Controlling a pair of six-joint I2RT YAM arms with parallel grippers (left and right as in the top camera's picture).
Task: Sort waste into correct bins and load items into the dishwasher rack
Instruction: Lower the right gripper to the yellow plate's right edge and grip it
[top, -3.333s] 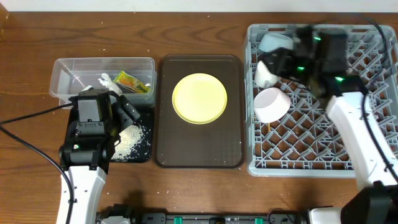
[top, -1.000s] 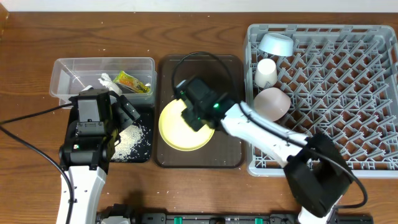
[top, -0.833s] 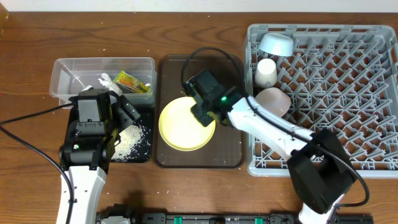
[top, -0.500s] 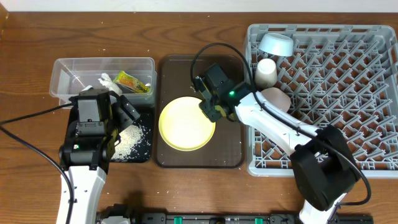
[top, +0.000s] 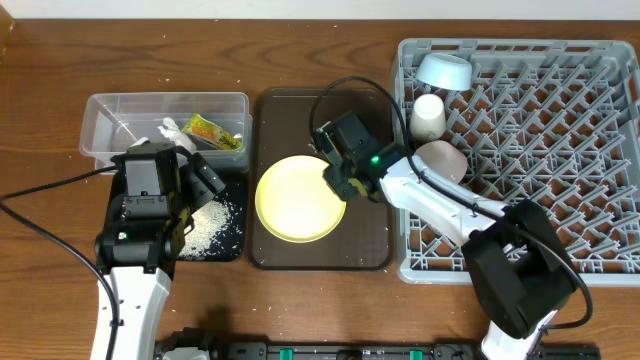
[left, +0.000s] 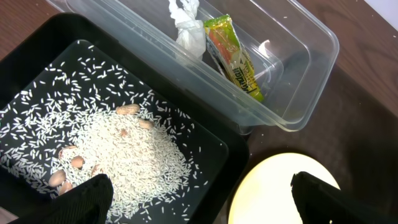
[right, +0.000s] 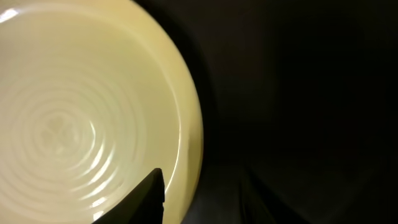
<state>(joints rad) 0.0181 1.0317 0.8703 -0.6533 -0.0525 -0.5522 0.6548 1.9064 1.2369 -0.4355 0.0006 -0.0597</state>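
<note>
The round yellow plate (top: 295, 200) lies flat at the front left of the dark-brown tray (top: 372, 240). My right gripper (top: 336, 182) is at the plate's right edge. In the right wrist view the gripper (right: 205, 200) is open, with one finger over the plate (right: 74, 118) and the other over the tray, so the rim lies between them. My left gripper (left: 199, 202) is open and empty above the black bin (left: 214, 180), which holds the rice (left: 118, 149). The tissue (left: 186, 31) and wrapper (left: 233, 59) lie in the clear tub (left: 298, 93).
The grey rack (top: 520, 250) stands at the right. In its left part are the light-blue bowl (top: 445, 70), the white cup (top: 428, 117) and the pinkish-white bowl (top: 440, 160). Some nuts lie among the rice. My right arm reaches across the rack's left rim.
The right arm came from the rack to the tray, and the plate shifted toward the tray's front left. In the last second the gripper slid from over the plate to its right rim.
</note>
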